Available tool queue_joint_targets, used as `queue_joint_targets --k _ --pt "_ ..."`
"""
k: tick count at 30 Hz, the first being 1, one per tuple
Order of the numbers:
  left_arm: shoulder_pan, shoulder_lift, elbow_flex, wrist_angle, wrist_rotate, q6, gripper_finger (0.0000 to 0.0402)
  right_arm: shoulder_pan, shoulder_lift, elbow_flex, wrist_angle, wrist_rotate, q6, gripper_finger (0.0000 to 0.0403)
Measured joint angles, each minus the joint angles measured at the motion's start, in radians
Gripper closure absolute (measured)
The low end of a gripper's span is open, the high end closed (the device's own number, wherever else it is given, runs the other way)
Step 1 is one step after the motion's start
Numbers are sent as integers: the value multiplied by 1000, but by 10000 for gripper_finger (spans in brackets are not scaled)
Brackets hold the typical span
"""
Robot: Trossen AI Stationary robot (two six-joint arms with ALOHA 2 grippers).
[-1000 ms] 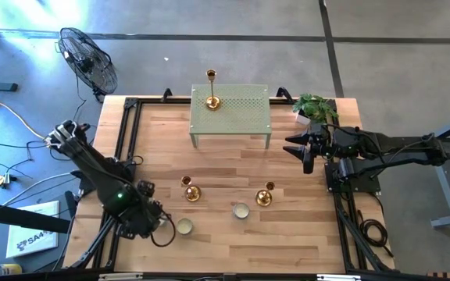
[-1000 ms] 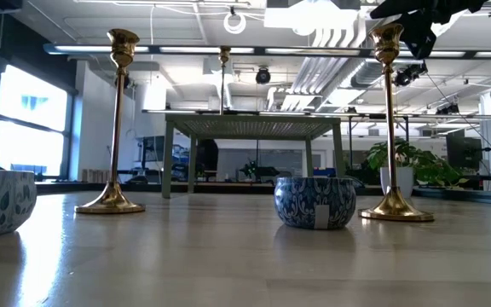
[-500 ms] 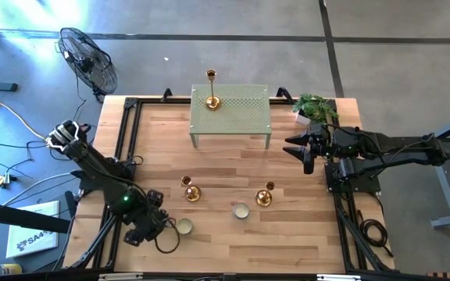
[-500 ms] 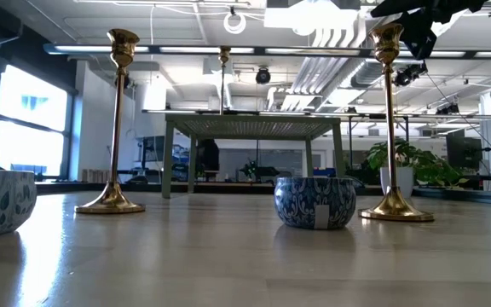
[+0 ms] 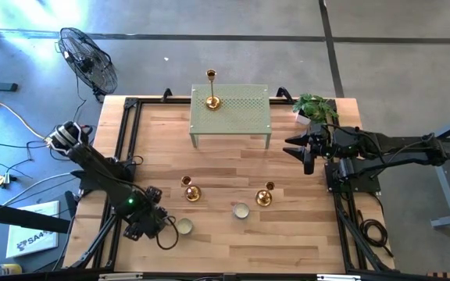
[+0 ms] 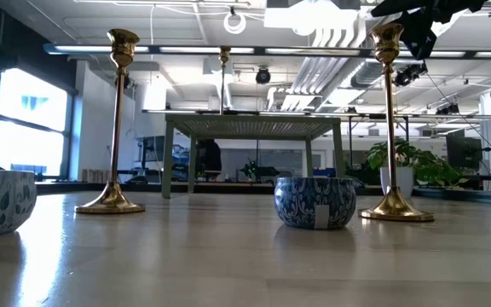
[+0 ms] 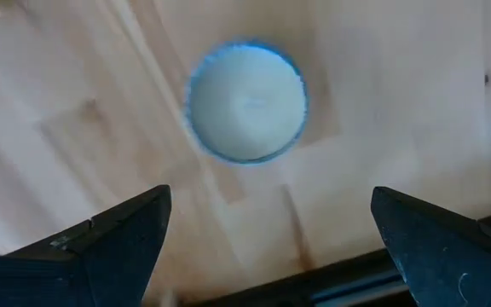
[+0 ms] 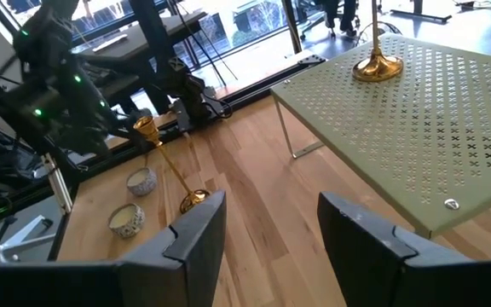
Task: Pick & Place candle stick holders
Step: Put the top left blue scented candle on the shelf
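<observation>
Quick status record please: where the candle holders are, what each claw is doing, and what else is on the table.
candle holders: one upright on the green perforated stand; two upright on the table, and
left claw: open, empty, beside a blue-rimmed candle bowl at the table's near-left
right claw: empty, waiting at the right edge beside the plant
second bowl: between the two table holders

the wooden table (image 5: pixel 233 172) carries a green perforated stand (image 5: pixel 241 115), two gold candlesticks (image 5: pixel 191 193) (image 5: pixel 265 197), two bowls (image 5: pixel 241 211) (image 5: pixel 183 227) and a potted plant (image 5: pixel 313 107).
</observation>
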Motion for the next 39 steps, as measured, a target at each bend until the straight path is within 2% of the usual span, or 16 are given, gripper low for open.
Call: queue_joint_targets --k 5,9,13,21,28,33,39 --pt "0 0 -46 114 63 -12 4 0 0 0 0 0 0 221" --pt "0 0 -46 183 0 5 4 0 0 0 0 0 0 222" --pt "1 33 -55 140 -49 26 4 0 0 0 0 0 -3 222" --pt "0 116 -79 193 -45 14 4 0 0 0 0 0 -3 221" --pt "0 125 -79 308 -75 -12 4 0 0 0 0 7 -3 222" --pt "1 132 -78 309 10 56 4 0 0 0 0 -1 -2 222" --pt "3 169 -79 312 11 44 4 0 0 0 0 -11 -3 222"
